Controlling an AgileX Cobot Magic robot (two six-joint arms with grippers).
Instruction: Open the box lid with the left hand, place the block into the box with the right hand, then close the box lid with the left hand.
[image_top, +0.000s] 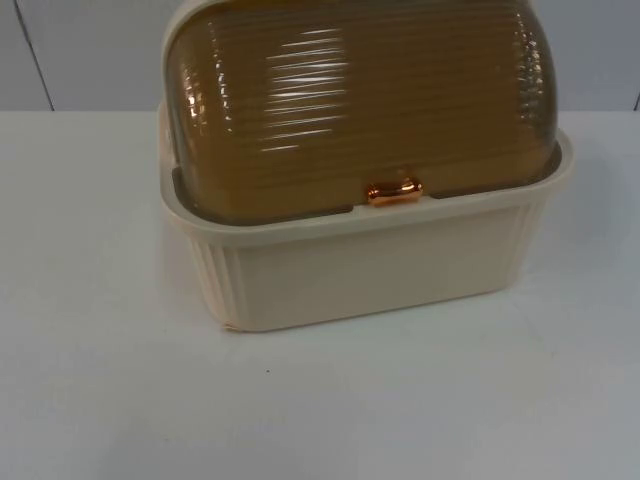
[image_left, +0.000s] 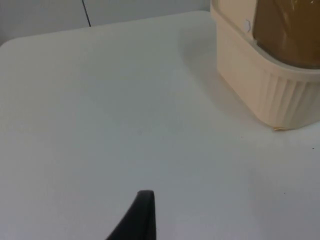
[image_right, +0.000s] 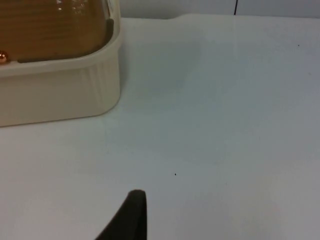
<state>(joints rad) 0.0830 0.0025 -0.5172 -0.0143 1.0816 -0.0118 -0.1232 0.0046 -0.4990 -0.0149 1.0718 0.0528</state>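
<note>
1. The box (image_top: 365, 270) is cream plastic and stands on the white desk (image_top: 100, 400) toward 12 o'clock in the top view, its ribbed front wall facing the camera.
2. Its brown see-through lid (image_top: 360, 100) is rolled down shut, and the copper handle (image_top: 394, 191) sits at the lid's front edge, just above the box rim.
3. No block can be seen on the desk, so step two has nothing to pick up as things lie now.
4. The left hand (image_left: 142, 215) hangs over bare desk, well apart from the box, which lies toward its 2 o'clock; one black fingertip is visible, and I cannot tell how far the hand is open, but it holds nothing.
5. The right hand (image_right: 130, 215) likewise hangs over bare desk, with the box toward its 10 o'clock; its opening cannot be told either.
6. Judged risks: the handle is small and shiny, so the left hand could slip off it; pushing low on the lid could shove the light box backward instead of rolling the lid open.
</note>
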